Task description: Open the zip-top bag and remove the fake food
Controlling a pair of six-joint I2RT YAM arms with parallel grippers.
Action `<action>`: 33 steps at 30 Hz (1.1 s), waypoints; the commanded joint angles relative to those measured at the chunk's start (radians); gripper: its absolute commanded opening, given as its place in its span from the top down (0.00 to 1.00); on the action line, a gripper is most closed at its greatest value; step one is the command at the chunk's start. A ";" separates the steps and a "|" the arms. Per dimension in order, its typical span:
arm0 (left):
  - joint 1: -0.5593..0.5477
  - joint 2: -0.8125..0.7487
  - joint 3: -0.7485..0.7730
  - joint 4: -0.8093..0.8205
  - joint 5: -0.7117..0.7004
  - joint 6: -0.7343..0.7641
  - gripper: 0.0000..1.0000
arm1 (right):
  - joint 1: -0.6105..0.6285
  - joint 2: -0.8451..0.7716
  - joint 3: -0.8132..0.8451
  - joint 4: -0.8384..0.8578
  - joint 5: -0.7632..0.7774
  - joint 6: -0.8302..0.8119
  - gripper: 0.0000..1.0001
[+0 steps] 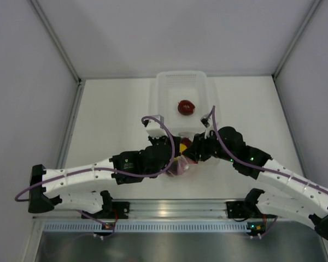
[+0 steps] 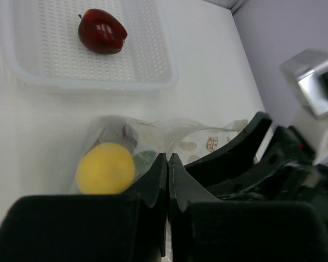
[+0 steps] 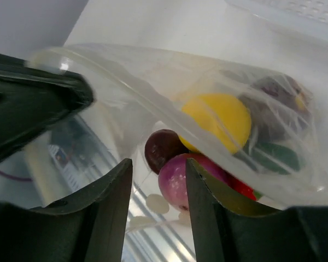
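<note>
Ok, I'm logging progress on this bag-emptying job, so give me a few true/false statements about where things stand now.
1. The dark red apple lies in the white basket. True.
2. The yellow pear sits out on the table. False: it is inside the zip-top bag.
3. The left gripper is shut. True.
4. The right gripper is clamped shut. False: its jaws stand apart at the bag.

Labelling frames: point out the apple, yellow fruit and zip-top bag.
apple [image 2: 102, 31]: left wrist view, its middle.
yellow fruit [image 3: 217, 120]: right wrist view, its middle.
zip-top bag [image 3: 136, 68]: right wrist view, upper film.
</note>
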 commanded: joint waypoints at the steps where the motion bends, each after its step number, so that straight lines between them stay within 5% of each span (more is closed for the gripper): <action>1: 0.001 0.008 0.072 0.044 -0.055 -0.045 1.00 | 0.043 0.027 -0.047 0.120 0.156 0.112 0.54; 12: 0.001 -0.003 -0.115 0.074 -0.048 -0.298 1.00 | 0.091 0.199 0.010 0.015 0.370 0.119 0.38; 21: 0.003 -0.024 -0.166 0.070 -0.043 -0.268 1.00 | 0.128 0.318 0.002 0.128 0.313 0.116 0.27; 33: 0.001 -0.037 -0.185 0.070 0.011 -0.240 1.00 | 0.149 0.511 0.016 0.210 0.505 0.132 0.13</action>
